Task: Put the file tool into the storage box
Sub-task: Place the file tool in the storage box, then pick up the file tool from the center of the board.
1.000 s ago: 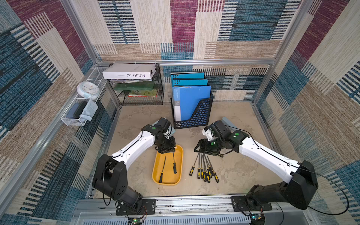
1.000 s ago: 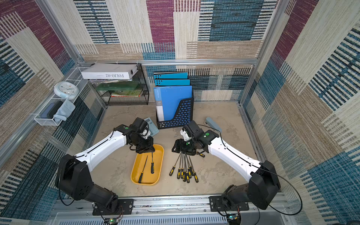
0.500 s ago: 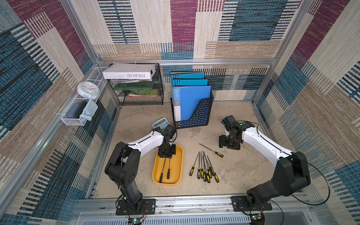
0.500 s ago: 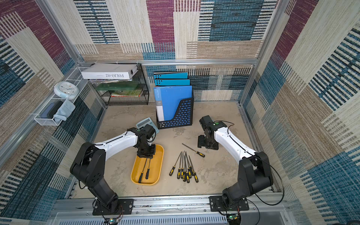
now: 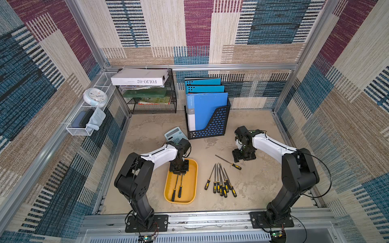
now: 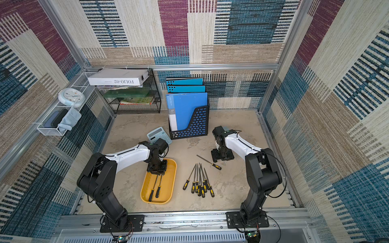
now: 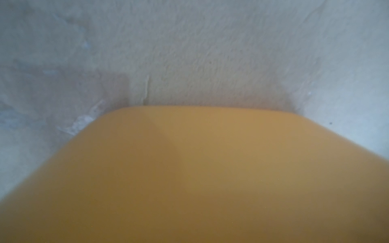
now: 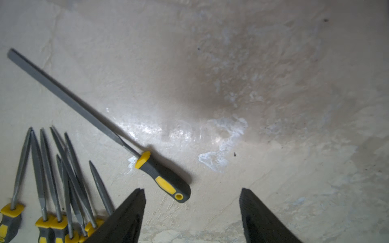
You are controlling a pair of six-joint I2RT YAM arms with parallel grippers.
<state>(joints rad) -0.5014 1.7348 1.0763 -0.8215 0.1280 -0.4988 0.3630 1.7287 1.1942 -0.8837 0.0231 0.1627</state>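
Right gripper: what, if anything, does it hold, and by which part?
Nothing: the right gripper is open and empty; the lone file lies untouched beside it.

You can read one marking in both top views: "FOLIO-02", upside down on the side of the white box (image 5: 140,76) (image 6: 117,76) atop the rack (image 5: 154,109). Print on the blue folder (image 5: 207,111) spine and the clock (image 5: 95,97) numerals is too small to read.

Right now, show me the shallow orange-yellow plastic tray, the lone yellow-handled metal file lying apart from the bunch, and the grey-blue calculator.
shallow orange-yellow plastic tray (image 5: 189,185): in a top view, bare floor.
lone yellow-handled metal file (image 8: 99,123): right wrist view, mid-shaft.
grey-blue calculator (image 5: 173,134): in a top view, key face.
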